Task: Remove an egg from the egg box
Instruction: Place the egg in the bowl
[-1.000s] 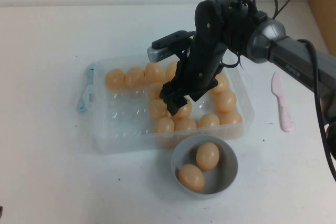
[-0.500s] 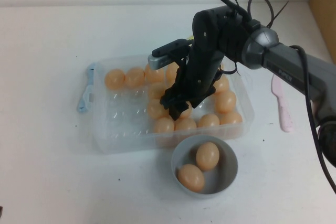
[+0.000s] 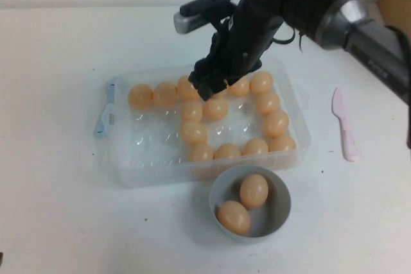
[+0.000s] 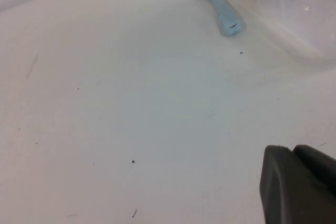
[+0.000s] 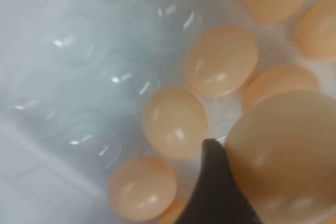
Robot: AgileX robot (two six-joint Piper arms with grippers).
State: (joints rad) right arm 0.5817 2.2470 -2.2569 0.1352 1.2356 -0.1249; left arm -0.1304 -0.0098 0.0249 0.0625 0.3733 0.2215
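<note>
The clear plastic egg box [image 3: 131, 174] lies mid-table with several peach-orange eggs [image 3: 192, 131] in its cups. My right gripper [image 3: 207, 89] hangs above the box's far middle, shut on one egg [image 5: 283, 145]. In the right wrist view that egg sits against a dark finger [image 5: 215, 182], well above the eggs [image 5: 174, 121] left in the box. In the high view the arm mostly hides the held egg. My left gripper [image 4: 296, 184] is off to the left over bare table, its fingers together and empty. It is out of the high view.
A round grey-blue bowl [image 3: 217, 213] with two eggs stands just in front of the box. A light blue plastic tool lies on the table at the box's left and shows in the left wrist view [image 4: 223, 9]. A pink spatula [image 3: 344, 123] lies at the right.
My right gripper has risen out of the box and moved toward the far side with an egg in it. The cup it was over is now empty.
</note>
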